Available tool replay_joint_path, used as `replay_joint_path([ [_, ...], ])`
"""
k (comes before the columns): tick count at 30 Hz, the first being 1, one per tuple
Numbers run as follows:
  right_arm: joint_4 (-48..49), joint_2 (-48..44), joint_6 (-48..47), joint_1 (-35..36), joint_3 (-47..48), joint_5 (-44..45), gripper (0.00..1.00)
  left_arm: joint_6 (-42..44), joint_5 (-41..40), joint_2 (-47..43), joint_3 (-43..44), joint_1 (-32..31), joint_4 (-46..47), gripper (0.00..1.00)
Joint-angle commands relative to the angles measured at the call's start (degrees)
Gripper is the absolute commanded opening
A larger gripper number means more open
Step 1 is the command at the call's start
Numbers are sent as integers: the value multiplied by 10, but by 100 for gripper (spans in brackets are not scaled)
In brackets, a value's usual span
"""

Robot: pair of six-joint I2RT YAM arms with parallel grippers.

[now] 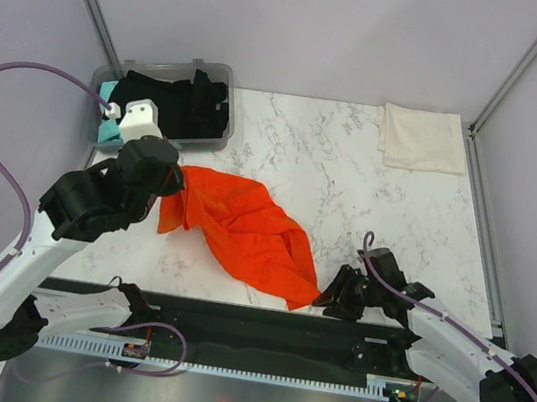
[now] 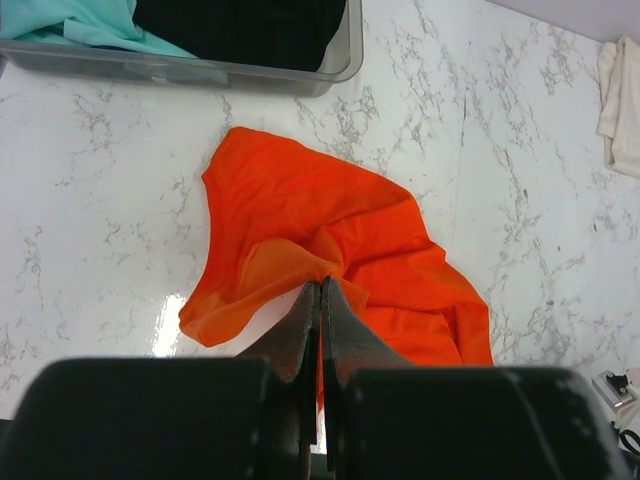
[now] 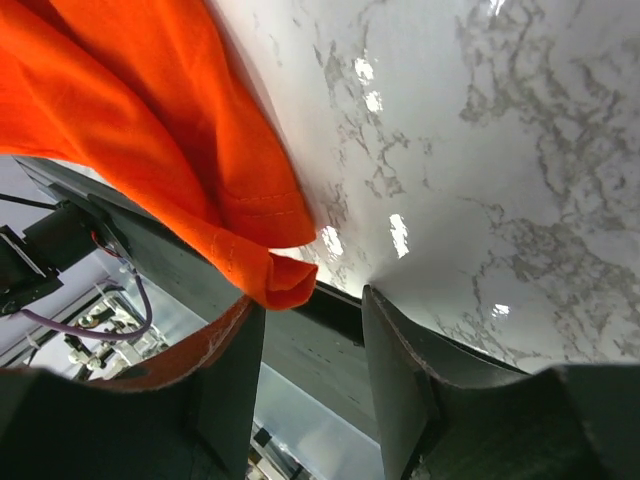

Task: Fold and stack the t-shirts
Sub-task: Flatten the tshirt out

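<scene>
The bright orange-red cloth t-shirt [image 1: 244, 230] lies crumpled and unfolded on the white marble-patterned table top [image 1: 371, 191], between the two grippers. The left gripper [image 2: 320, 292] is clenched on a bunched fold of the shirt's edge, and the cloth puckers right at its fingertips. The right gripper [image 3: 313, 305] has its jaws apart. The shirt's hemmed corner sits at the tip of one finger, at the mouth of the jaws, and nothing is pinched there.

Far ahead of the right gripper, at the table's back corner, a cream-white cloth t-shirt [image 1: 422, 138] lies as a flat, neat rectangle. It looks like the one finished piece and the likely base of the stack. Just beyond the left gripper stands a clear grey plastic bin [image 1: 226, 134] holding black cloth t-shirts [image 1: 187, 103] in a loose heap, with a teal cloth t-shirt [image 1: 106, 126] showing at its near end.

By my reading the task is in its early part. One shirt is folded, the orange-red one is only being taken by its corners with no fold made in it, and the bin's contents are all left to do.

Counted:
- one orange-red shirt
- one cream-white shirt
- at least one teal shirt
- black cloth whose number of pieces I cannot tell
- one bin
- two grippers
</scene>
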Motion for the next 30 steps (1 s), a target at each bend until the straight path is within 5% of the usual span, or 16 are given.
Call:
replay_joint_path([
  [1, 71, -5, 42, 5, -11, 6, 52, 21, -4, 2, 24, 2, 21, 2],
  [16, 124, 15, 81, 8, -29, 0, 43, 4, -3, -22, 9, 2, 21, 2],
  [22, 95, -6, 79, 8, -20, 3, 21, 2, -3, -24, 9, 2, 20, 2],
  [25, 79, -9, 73, 8, -8, 10, 0, 2, -2, -21, 9, 2, 20, 2],
  [30, -8, -9, 26, 2, 77, 68, 0, 6, 0, -16, 18, 2, 24, 2],
])
